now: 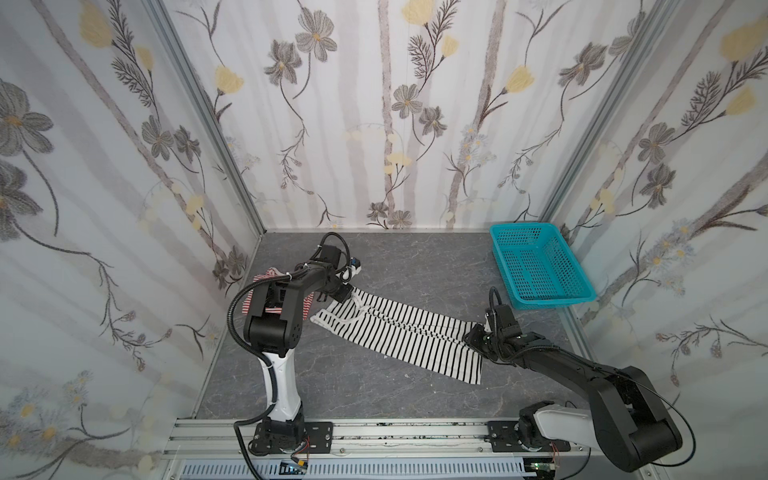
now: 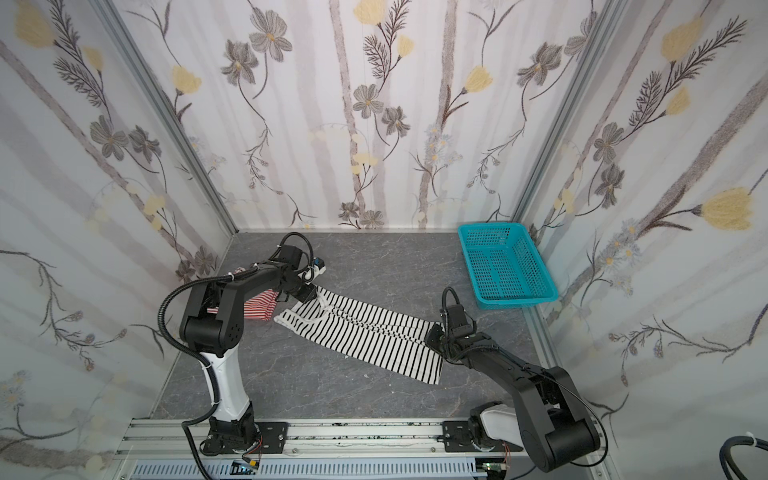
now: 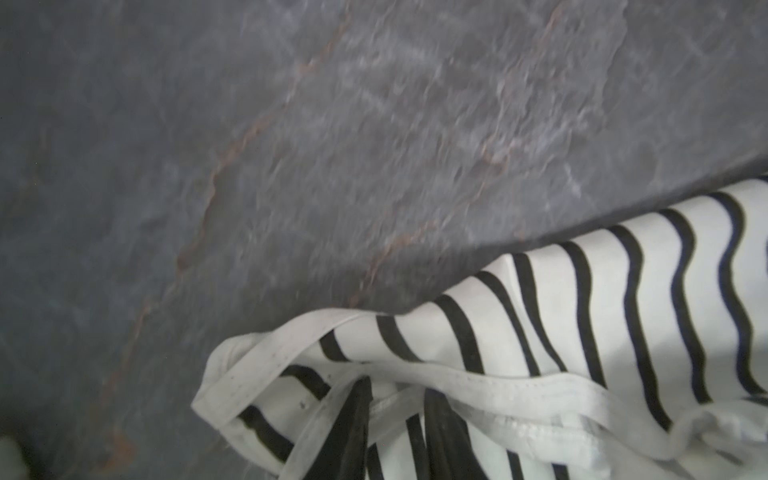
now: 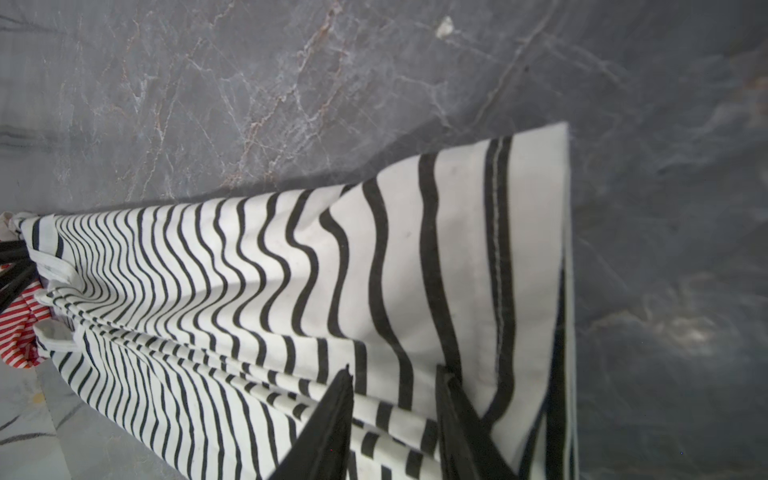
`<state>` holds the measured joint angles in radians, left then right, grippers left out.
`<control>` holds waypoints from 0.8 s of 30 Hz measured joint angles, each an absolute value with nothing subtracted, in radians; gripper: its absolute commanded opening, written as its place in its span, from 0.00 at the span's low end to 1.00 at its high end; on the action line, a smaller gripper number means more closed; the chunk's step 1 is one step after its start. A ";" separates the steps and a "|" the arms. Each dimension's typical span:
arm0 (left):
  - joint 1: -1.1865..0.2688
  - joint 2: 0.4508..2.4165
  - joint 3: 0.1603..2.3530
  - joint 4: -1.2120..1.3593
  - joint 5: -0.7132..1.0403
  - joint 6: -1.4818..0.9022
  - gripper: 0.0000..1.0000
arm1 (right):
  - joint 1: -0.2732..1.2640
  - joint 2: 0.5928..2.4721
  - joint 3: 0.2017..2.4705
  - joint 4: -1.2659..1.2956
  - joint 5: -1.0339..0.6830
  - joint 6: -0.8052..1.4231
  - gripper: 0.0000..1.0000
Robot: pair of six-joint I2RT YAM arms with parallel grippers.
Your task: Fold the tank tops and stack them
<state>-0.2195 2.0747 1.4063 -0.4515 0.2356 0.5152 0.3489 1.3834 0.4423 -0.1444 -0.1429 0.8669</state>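
The black-and-white tank top (image 1: 407, 336) (image 2: 374, 332) is stretched out as a long band across the middle of the table in both top views. My left gripper (image 1: 347, 293) (image 2: 311, 293) is shut on its strap end; the wrist view shows white trim and striped cloth bunched in the left gripper (image 3: 398, 388). At the hem end my right gripper (image 1: 473, 332) (image 2: 434, 332) is shut on gathered folds, seen close up in the right gripper (image 4: 395, 374). The red-and-white tank top (image 2: 259, 307) (image 1: 307, 306) (image 4: 16, 328) lies folded beneath the left arm, mostly hidden.
A teal perforated basket (image 1: 552, 299) (image 2: 515, 302) stands at the back right, just behind the right gripper. Flowered walls close in the left, back and right sides. An aluminium rail (image 1: 395, 436) carrying both arm bases runs along the front edge.
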 measured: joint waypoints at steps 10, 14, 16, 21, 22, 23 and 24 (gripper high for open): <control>-0.334 2.523 2.131 -0.552 0.224 0.487 0.30 | 0.567 1.211 0.404 -0.271 -0.121 0.958 0.39; -0.366 2.648 2.379 -0.646 0.163 0.488 0.31 | 0.677 1.202 0.407 -0.281 -0.150 0.983 0.39; -0.378 2.660 2.421 -0.687 0.122 0.494 0.32 | 0.706 1.194 0.439 -0.305 -0.154 0.987 0.40; -0.387 2.596 2.356 -0.752 0.110 0.473 0.45 | 0.695 1.140 0.500 -0.322 -0.109 0.986 0.40; -0.387 2.558 2.306 -0.759 0.118 0.459 0.46 | 0.677 1.139 0.502 -0.318 -0.096 0.986 0.40; -0.386 2.513 2.247 -0.768 0.134 0.446 0.46 | 0.651 1.144 0.502 -0.318 -0.086 0.986 0.40; -0.386 2.470 2.189 -0.772 0.148 0.436 0.48 | 0.631 1.154 0.503 -0.318 -0.074 0.986 0.40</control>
